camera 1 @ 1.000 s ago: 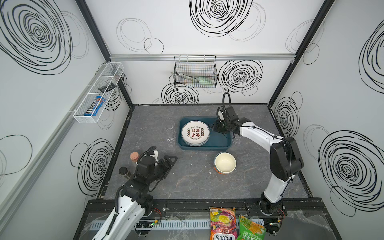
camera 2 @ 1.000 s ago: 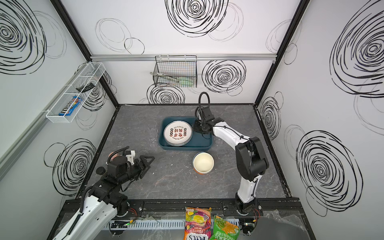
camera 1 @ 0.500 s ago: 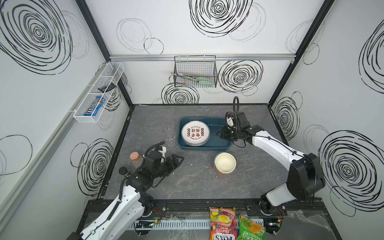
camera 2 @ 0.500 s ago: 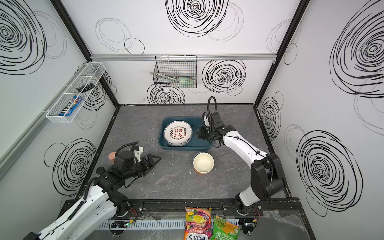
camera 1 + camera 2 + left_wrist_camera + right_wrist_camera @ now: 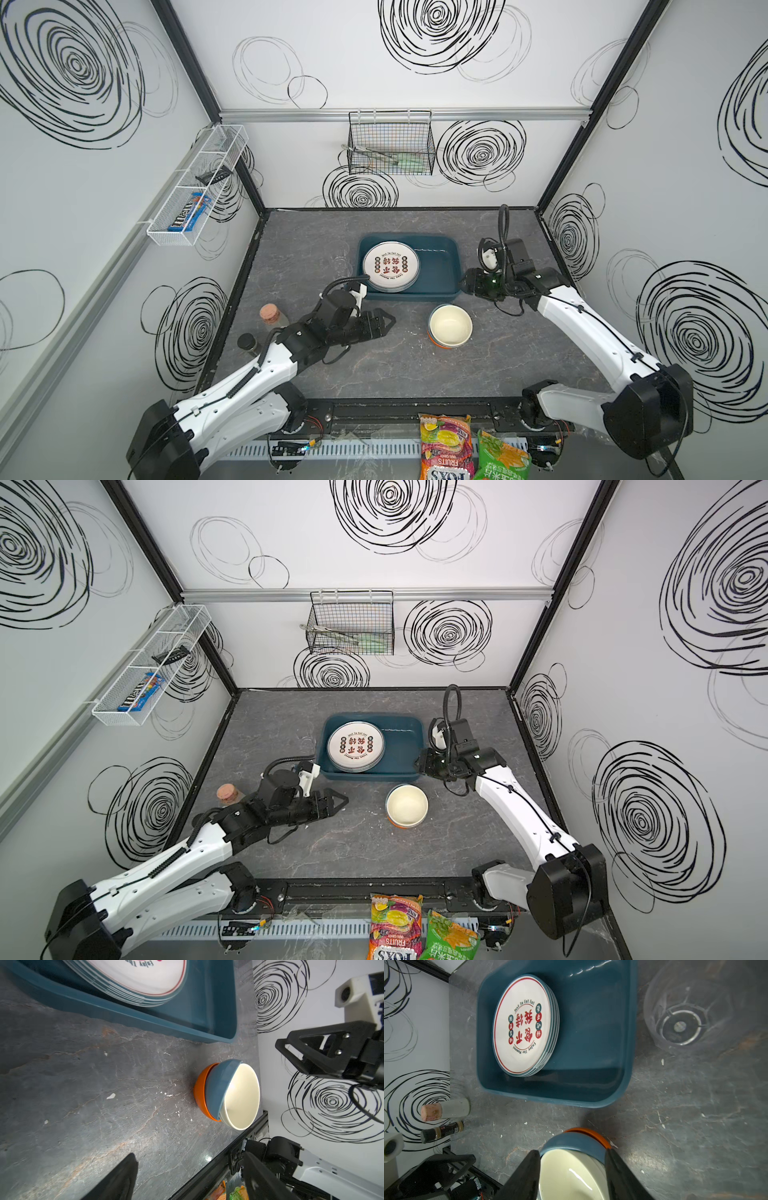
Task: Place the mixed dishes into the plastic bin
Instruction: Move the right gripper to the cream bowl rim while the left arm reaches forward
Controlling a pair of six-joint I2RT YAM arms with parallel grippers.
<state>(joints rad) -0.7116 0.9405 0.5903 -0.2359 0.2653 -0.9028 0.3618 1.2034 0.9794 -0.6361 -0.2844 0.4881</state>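
Left edge of the tabletop (image 5: 374, 374): we note a cork-stoppered jar (image 5: 271, 316) and a small dark-lidded jar (image 5: 248, 341), both upright and near each other.

Left gripper (image 5: 388, 326): the arm lies low over the tabletop. The jaws point right toward the bowls and are spread wide with nothing between them. There is a gap between the tips and the bowls.

Plastic bin (image 5: 415, 296): mid-tabletop, toward the back. Its long axis runs left to right, parallel to the back wall, with the open side up. A stack of plates (image 5: 390, 266) sits in its left half, printed faces up, with red characters on the top one.

Bowls (image 5: 450, 325): on the tabletop just in front of the bin's right end, outside it, mouths up. Three are nested, with orange outermost, blue next and cream inside. In the left wrist view the nest sits slightly askew.

Right gripper (image 5: 465, 287): hangs just off the bin's right end wall, pointing left and downward. In the right wrist view the jaws stand moderately apart and grip nothing. The bowls show beyond the gap.

Tumbler (image 5: 681, 1022): we find it only in the right wrist view, where it is clear and blurred. It is outside the bin, beside the end away from the plates, and apart from the jaws. We look down its mouth to a ringed base, so its axis points at that camera.
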